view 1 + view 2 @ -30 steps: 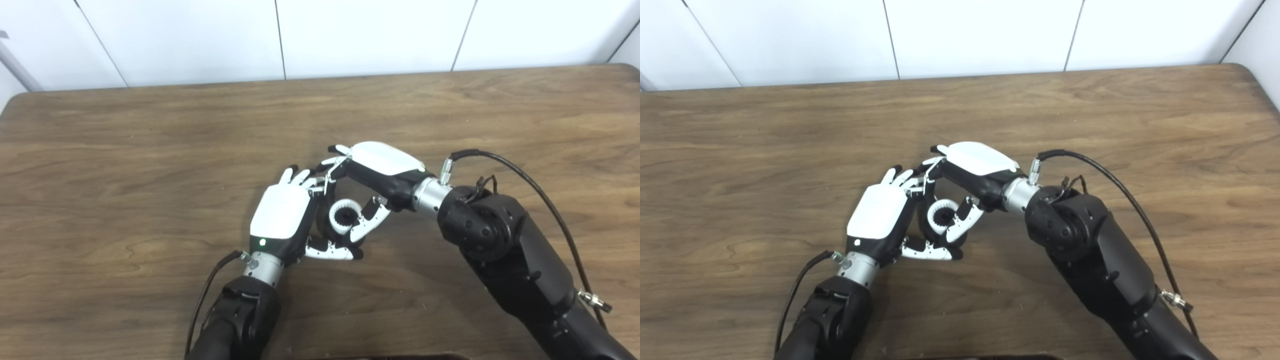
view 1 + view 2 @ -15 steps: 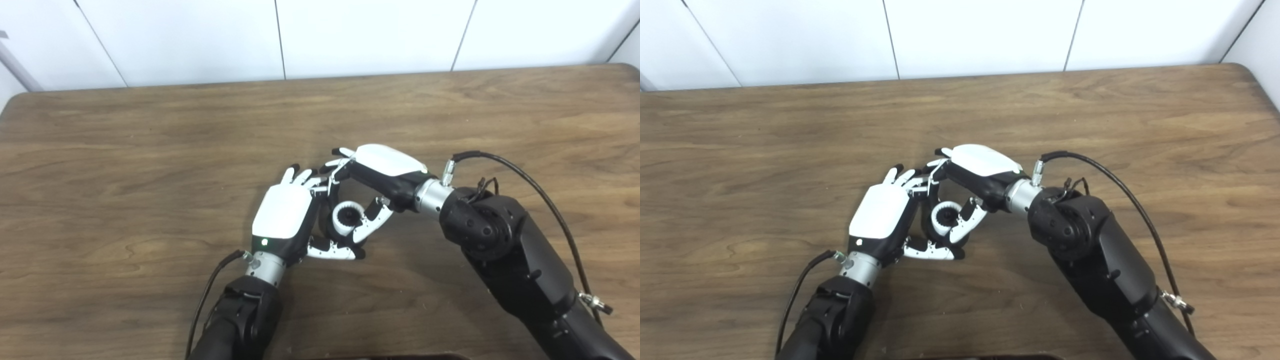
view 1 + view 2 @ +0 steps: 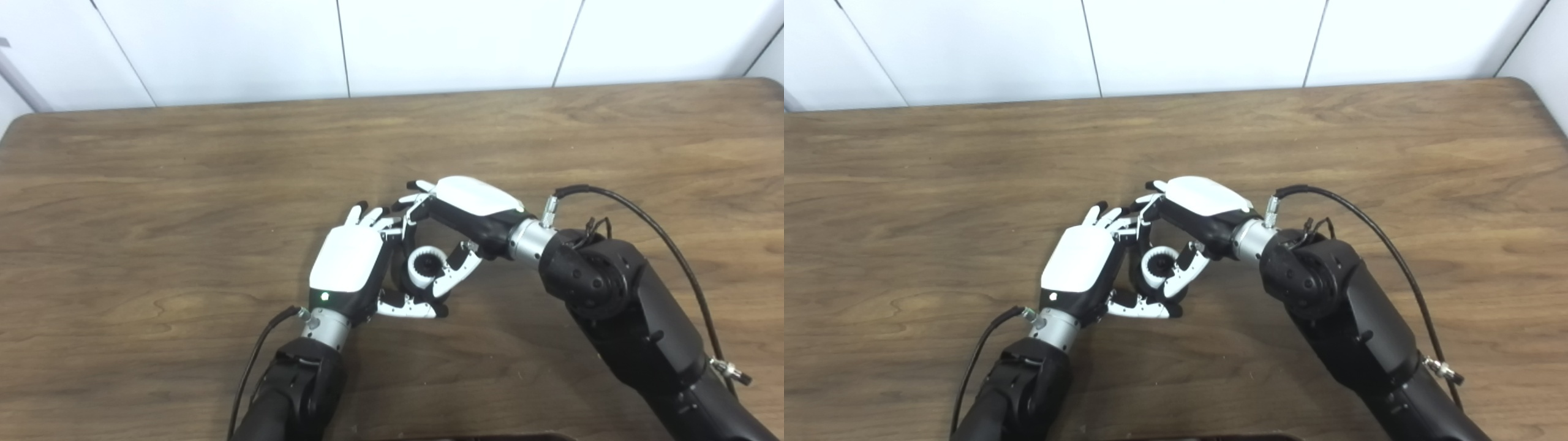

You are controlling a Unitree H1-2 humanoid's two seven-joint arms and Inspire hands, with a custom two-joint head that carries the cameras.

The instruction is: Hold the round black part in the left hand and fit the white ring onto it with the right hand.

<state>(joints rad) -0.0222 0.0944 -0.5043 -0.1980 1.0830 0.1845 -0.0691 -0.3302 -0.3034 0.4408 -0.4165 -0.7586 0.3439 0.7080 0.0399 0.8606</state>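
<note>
My left hand [image 3: 350,269] is shut on the round black part [image 3: 404,283], holding it just above the table near the middle. Only slivers of the part show between the fingers. The white ring [image 3: 424,266], toothed inside, sits against the part's face with a dark hub showing in its centre. My right hand [image 3: 468,208] reaches in from the right and is shut on the ring, thumb below and fingers curled over the top. Both hands touch around the parts. The right eye view shows the same ring [image 3: 1158,266].
The brown wooden table [image 3: 184,184] spreads all around the hands. A white panelled wall [image 3: 429,43] rises behind its far edge. A black cable [image 3: 649,226] loops over the right forearm, and another cable [image 3: 257,355] hangs beside the left wrist.
Both hands have shifted a little to the right together, and the ring has pressed slightly closer into the black part. In the last half second almost nothing has moved.
</note>
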